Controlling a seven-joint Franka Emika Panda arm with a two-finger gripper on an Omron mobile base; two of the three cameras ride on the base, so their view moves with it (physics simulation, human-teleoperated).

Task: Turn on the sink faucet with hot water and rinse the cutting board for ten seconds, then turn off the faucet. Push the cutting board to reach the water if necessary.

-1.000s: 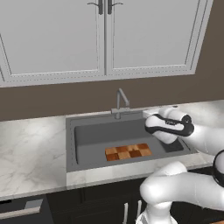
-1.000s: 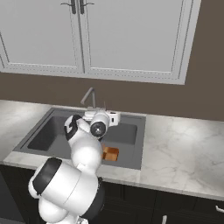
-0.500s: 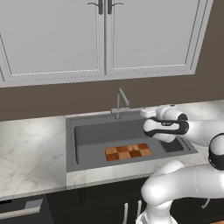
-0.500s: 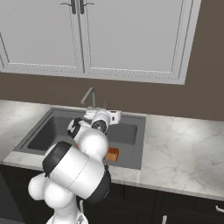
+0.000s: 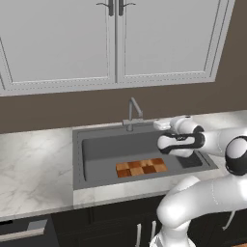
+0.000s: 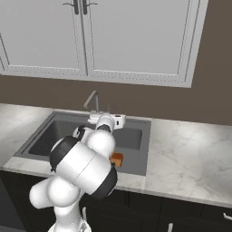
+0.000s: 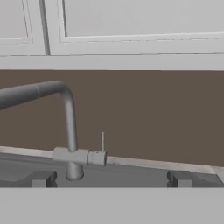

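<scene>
- The cutting board (image 5: 141, 168) lies flat on the floor of the sink (image 5: 77, 159), toward the front, a small rectangle checkered in light orange and dark brown.
- In the right base view, one orange corner of the board (image 6: 117, 159) peeks out from behind the arm.
- The sink faucet (image 5: 133, 112) stands at the back rim, slim grey metal with a tall angled spout.
- From the hand view the faucet (image 7: 69, 131) looms close: the spout bends off to the left, and the thin side lever (image 7: 103, 142) stands upright on the stub beside the post.
- The gripper (image 7: 109, 178) faces the faucet base, both dark fingertips (image 7: 42, 178) set wide apart with nothing between them.
- Since a second ago, the hand has moved left, closer to the faucet; the board has stayed put.
</scene>
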